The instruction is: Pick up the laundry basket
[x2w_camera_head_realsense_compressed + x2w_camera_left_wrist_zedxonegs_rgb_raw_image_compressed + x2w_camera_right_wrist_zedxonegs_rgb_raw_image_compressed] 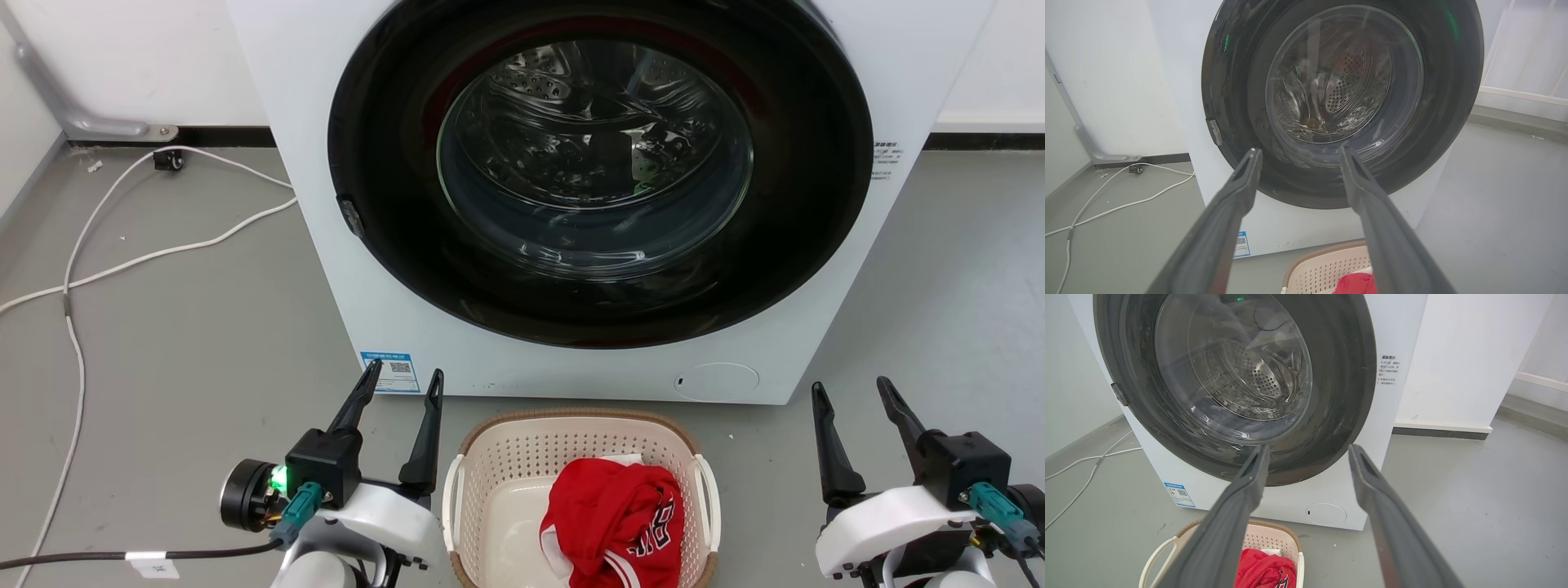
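The laundry basket is cream plastic with perforated walls, a brown rim and white side handles. It stands on the floor in front of the washer, at the bottom centre of the head view, with a red garment inside. My left gripper is open, just left of the basket's left handle, fingers pointing toward the washer. Off to the basket's right my right gripper is open too, farther from it. The basket's rim appears low in the left wrist view, and the basket low in the right wrist view.
A white front-loading washer with a shut dark round door stands right behind the basket. White cables trail over the grey floor at the left. A wall runs behind, and a white pillar stands right of the washer.
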{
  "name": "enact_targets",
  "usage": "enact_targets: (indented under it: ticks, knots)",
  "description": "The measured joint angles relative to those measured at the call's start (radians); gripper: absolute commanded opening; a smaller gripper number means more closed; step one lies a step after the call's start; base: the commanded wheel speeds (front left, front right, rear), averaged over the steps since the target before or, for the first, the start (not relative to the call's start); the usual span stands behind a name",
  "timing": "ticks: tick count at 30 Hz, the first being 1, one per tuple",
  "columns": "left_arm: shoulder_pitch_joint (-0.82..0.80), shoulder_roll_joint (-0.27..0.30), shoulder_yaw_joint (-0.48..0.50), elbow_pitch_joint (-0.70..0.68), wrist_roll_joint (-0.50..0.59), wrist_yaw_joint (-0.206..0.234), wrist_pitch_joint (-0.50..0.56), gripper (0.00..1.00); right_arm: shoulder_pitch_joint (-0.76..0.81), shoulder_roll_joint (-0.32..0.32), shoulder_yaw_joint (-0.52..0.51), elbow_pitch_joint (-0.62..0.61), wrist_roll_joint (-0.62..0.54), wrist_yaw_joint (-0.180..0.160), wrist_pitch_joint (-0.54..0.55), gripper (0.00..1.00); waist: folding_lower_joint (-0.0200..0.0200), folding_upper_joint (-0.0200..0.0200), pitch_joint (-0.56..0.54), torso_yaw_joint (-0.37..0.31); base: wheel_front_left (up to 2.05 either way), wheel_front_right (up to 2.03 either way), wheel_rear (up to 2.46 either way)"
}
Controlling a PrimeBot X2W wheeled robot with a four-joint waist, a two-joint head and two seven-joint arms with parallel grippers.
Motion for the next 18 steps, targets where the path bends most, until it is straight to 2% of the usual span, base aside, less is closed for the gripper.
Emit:
enact_targets:
  ticks: [18]
  knots:
    - [-0.016,-0.004,0.006,0.010,-0.009,0.000,-0.001,1.00,-0.002,0.000,-0.006,0.005,0.023,0.000,-0.004,1.00,0.0000,0.0000,0.018,0.003,0.00,0.00,0.00]
